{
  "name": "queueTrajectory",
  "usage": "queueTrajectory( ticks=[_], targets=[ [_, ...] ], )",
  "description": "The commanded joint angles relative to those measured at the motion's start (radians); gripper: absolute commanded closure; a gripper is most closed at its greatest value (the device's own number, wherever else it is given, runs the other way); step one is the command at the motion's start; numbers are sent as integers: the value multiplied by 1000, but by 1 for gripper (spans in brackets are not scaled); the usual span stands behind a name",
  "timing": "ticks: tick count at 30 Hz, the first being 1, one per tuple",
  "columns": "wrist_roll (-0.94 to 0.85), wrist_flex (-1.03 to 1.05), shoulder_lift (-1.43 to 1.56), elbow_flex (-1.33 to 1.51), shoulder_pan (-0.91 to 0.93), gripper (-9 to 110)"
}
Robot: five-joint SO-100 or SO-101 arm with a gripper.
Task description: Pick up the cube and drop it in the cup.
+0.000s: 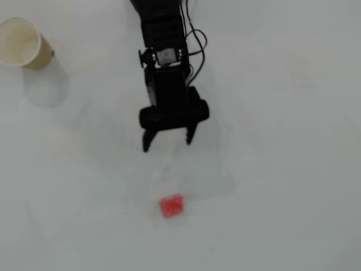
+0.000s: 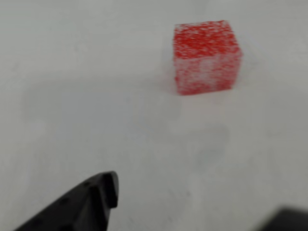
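Overhead view shows the black arm reaching down from the top edge over a plain white table [image 1: 293, 186], its gripper [image 1: 167, 141] hanging with the two fingers spread apart and nothing between them. The cube [image 1: 171, 205], small and red, sits on the table below the fingertips in this view, apart from them and roughly in line with the gap. The cup [image 1: 22, 42] stands in the top left corner, well away from both arm and cube, its pale mouth facing the camera.

Wrist view brings the cube [image 2: 207, 57] up close in the upper right: red flecked with white, resting flat on the table. One dark finger [image 2: 91, 202] juts in at the bottom left, and a blurred dark shape sits at the bottom right corner; neither touches the cube.
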Motion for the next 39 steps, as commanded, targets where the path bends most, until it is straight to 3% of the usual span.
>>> queueTrajectory(
  ticks=[1,39],
  targets=[
    [-12,-72,-21,-173,-12,64],
    [-14,-307,-580,-476,12,65]
  ],
)
